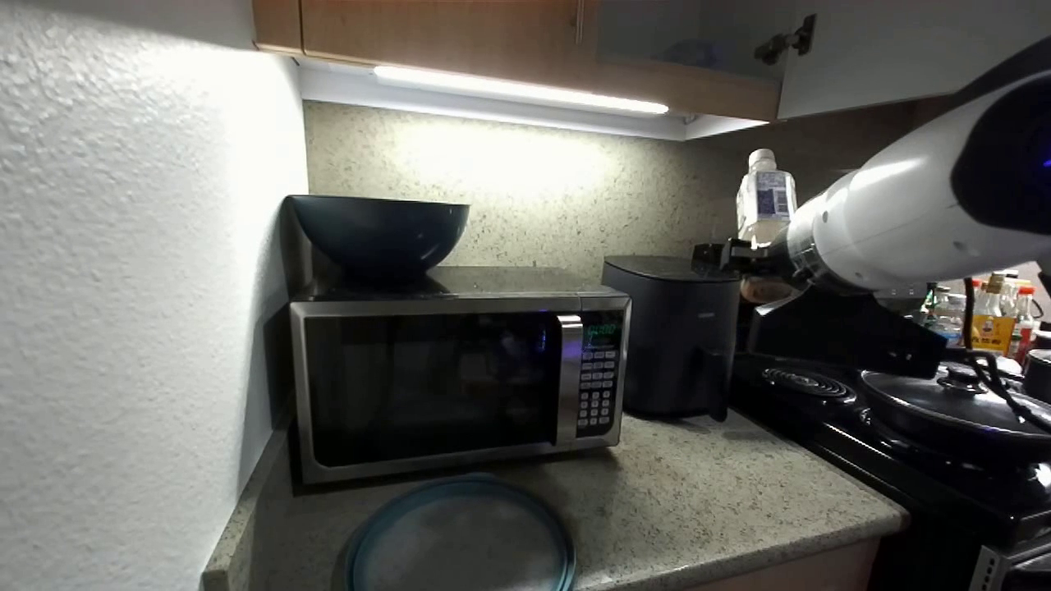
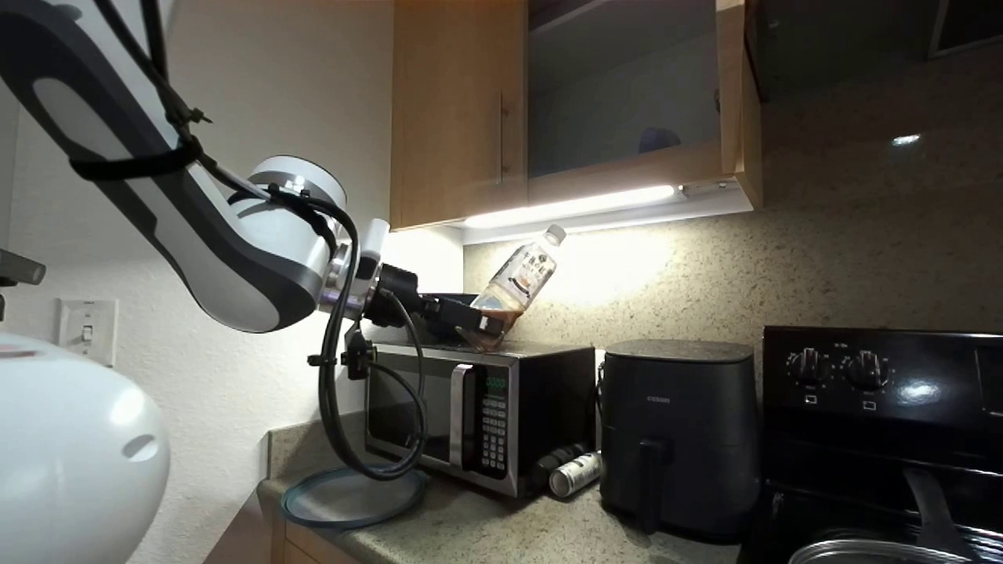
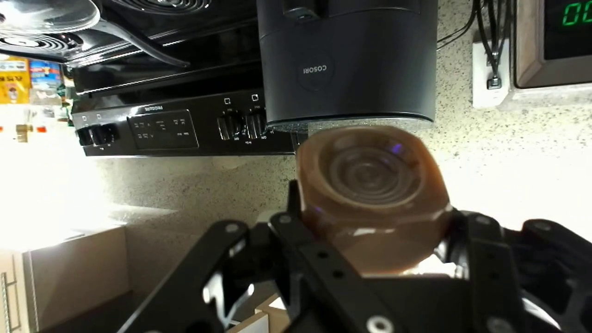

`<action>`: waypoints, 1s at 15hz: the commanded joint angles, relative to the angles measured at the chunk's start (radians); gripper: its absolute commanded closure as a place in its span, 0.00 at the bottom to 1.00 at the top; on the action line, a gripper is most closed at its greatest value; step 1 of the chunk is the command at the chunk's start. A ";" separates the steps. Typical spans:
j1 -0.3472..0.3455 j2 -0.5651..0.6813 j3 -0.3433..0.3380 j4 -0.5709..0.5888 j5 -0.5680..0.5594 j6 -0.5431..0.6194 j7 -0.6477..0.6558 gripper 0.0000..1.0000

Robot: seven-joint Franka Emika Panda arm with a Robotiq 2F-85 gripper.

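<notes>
My gripper [image 1: 731, 256] is shut on a clear plastic bottle [image 1: 768, 197] with a white cap, a printed label and brown liquid at its bottom. In an exterior view, the gripper [image 2: 479, 319] grips the bottle [image 2: 523, 274] near its base. The bottle is tilted there, cap up and to the right, and held in the air. In the wrist view, the brown bottle base [image 3: 370, 185] sits between the two black fingers [image 3: 374, 212]; the label and cap are hidden there. The microwave [image 2: 439, 399] and black air fryer [image 2: 678, 439] stand below, near the gripper.
A dark bowl [image 1: 378, 238] stands on the microwave. A round blue-rimmed lid or plate [image 1: 460, 542] lies on the counter. A can [image 2: 576, 474] lies beside the air fryer. The overhead cabinet door [image 1: 911, 53] is open. A covered pan [image 1: 961, 410] is on the stove.
</notes>
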 commanded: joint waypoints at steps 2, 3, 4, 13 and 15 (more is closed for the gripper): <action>0.021 -0.006 -0.010 0.009 -0.033 -0.047 -0.001 0.68; 0.014 -0.027 -0.007 0.024 -0.083 -0.063 -0.001 0.68; 0.010 -0.040 -0.007 0.040 -0.126 -0.086 -0.015 0.68; 0.040 -0.069 -0.120 0.195 -0.468 -0.077 -0.016 0.43; 0.043 -0.070 -0.135 0.226 -0.486 -0.073 -0.014 0.43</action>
